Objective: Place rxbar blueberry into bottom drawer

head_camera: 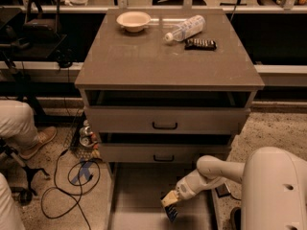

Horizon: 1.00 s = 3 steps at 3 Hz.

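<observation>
The bottom drawer (139,195) is pulled out at the foot of the cabinet, a wide shallow grey tray with a plain floor. My gripper (171,206) reaches in from the lower right and hangs over the drawer's right half. It is shut on the rxbar blueberry (172,213), whose dark blue wrapper hangs down below the fingertips, just above the drawer floor.
On the cabinet top (144,61) lie a pale bowl (134,20), a plastic bottle (184,28) on its side and a dark bar (200,43). Two upper drawers with black handles (165,125) stick out slightly. A person's leg (21,128) and cables (67,181) are at the left.
</observation>
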Tool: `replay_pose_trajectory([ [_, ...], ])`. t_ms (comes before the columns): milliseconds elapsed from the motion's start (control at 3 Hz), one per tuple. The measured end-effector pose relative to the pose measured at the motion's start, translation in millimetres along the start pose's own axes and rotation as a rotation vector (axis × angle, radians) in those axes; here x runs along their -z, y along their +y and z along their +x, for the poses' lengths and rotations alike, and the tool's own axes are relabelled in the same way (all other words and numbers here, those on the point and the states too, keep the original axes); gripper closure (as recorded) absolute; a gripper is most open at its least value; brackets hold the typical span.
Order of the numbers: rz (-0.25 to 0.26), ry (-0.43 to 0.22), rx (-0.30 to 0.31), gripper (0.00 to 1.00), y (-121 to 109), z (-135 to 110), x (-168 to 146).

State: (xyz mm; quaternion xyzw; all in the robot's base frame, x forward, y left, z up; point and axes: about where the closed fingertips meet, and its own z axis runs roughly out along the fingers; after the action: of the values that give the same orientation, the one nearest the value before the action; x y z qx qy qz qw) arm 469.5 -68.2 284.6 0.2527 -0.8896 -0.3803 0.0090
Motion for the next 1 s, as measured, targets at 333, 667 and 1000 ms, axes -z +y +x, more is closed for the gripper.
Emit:
replay_pose_trajectory([
  [333,-0.014,-0.050,-0.008,1.00,5,-16,-27],
  [667,-0.039,-0.053,0.006,1.00,13,-27,-47],
  [1000,-0.016,-0.017,0.026,0.74,28,-41,-68],
])
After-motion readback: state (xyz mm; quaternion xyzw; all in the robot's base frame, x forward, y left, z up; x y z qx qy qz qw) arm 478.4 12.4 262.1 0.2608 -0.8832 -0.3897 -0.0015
